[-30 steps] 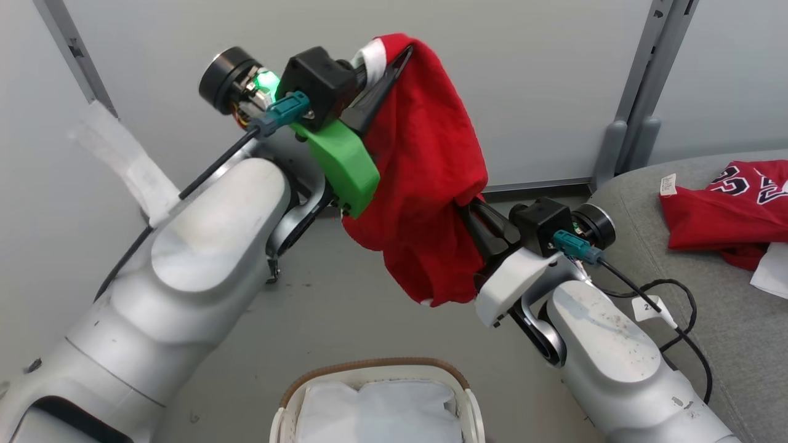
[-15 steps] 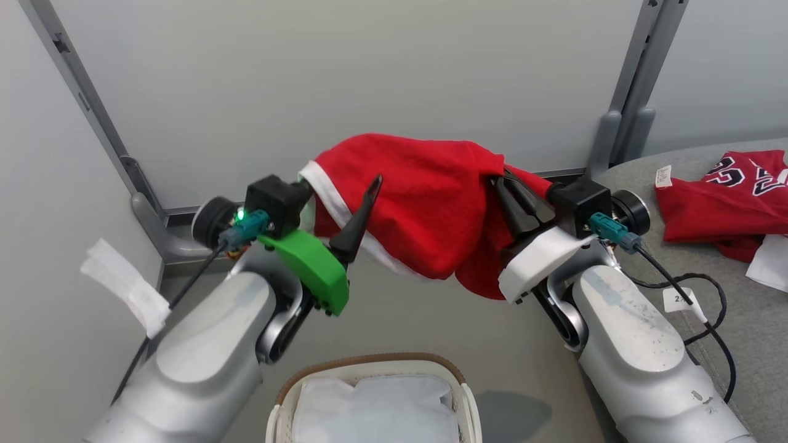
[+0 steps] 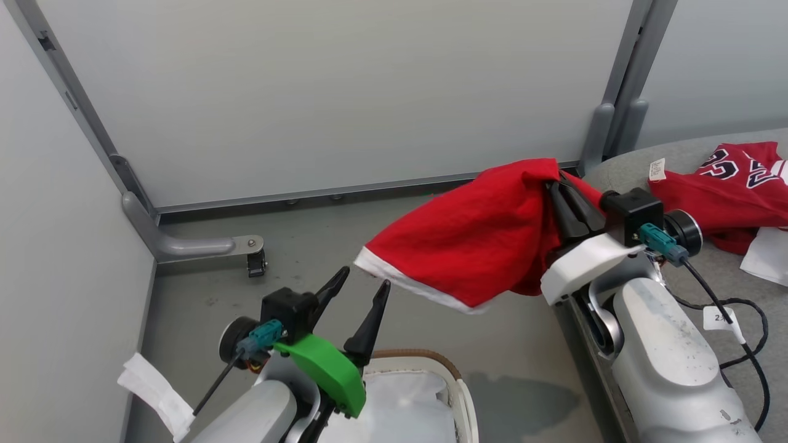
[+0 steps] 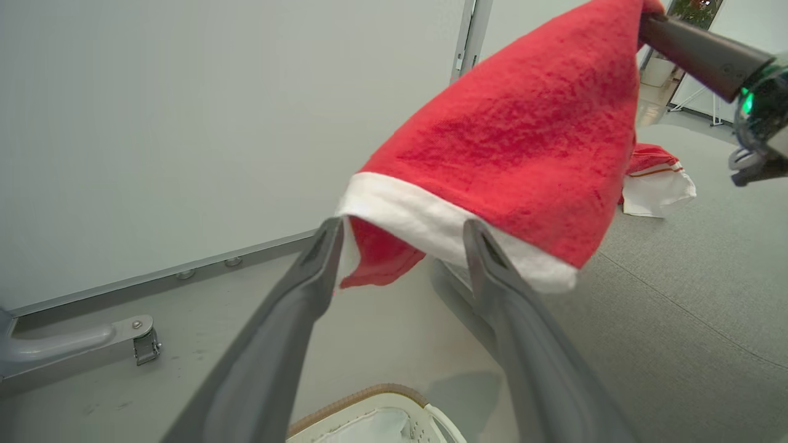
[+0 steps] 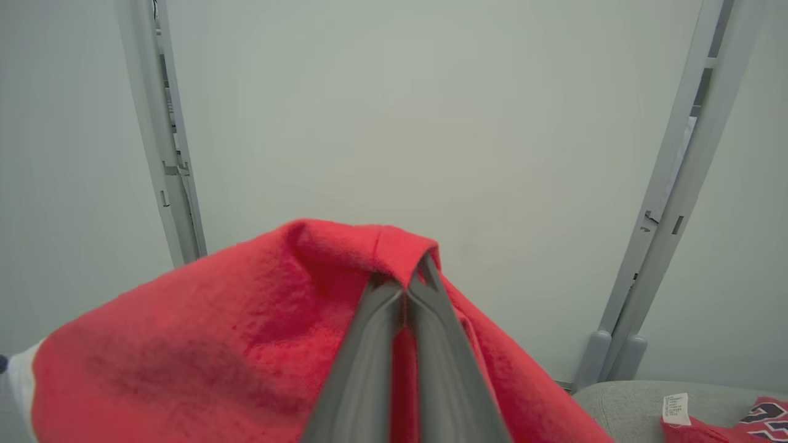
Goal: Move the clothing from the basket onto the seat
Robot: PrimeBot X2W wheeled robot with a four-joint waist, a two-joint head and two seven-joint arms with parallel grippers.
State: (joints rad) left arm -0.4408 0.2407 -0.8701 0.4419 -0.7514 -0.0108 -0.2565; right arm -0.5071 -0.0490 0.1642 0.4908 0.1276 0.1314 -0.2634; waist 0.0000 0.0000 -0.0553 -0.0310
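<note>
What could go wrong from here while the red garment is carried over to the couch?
The right tool pinches only a bunched fold of the red garment, so the hanging bulk could slip free and drop short of the couch. Its white hem also hangs near the open left tool and might snag.

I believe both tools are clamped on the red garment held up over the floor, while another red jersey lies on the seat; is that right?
Not quite: only the right tool is clamped on the red garment. The head view shows the left tool open, gripping nothing. The rest holds: another red jersey lies on the seat.
</note>
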